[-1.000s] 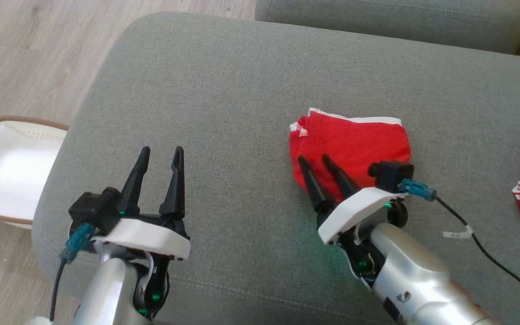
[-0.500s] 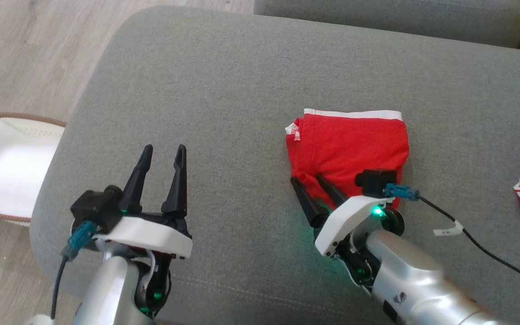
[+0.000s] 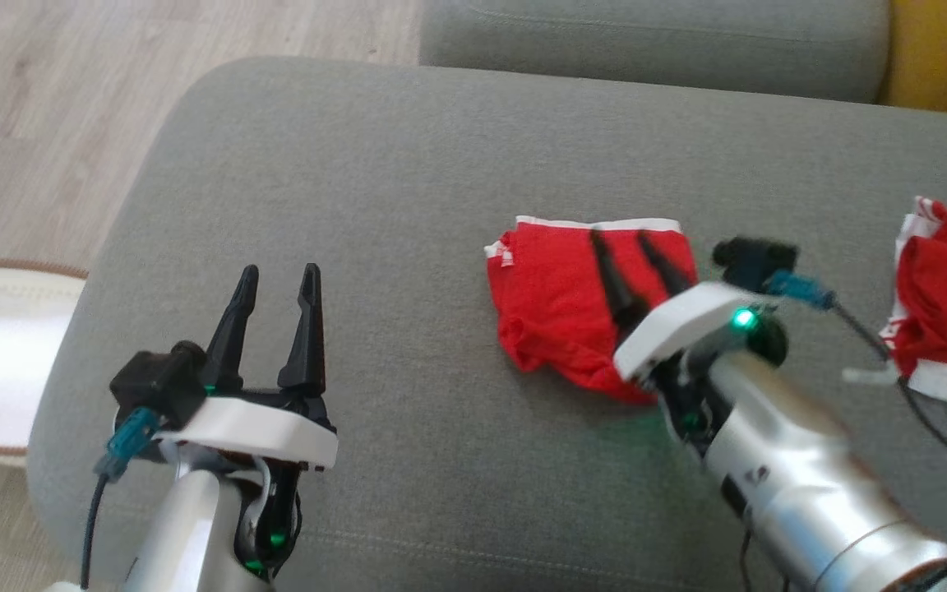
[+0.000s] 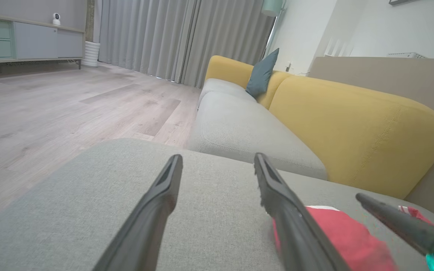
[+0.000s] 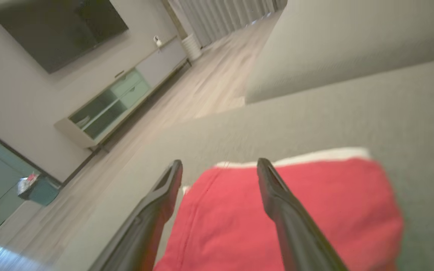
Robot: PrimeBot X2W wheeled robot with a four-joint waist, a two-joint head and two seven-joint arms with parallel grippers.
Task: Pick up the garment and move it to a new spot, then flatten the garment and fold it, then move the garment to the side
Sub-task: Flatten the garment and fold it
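You are holding the right tool [image 3: 621, 238] over the folded red garment with a white band [image 3: 552, 296], its two fingers spread wide and gripping nothing. The garment is lying right of centre on the grey fabric sofa cushion [image 3: 408, 164], long axis running left to right, band along the far edge; the fingers are pointing across it. The left tool [image 3: 280, 271] is hovering well apart to the left, equally wide and empty. Bare cushion is lying between them, while a second red-and-white cloth pile [image 3: 946, 288] is crowding the right side.
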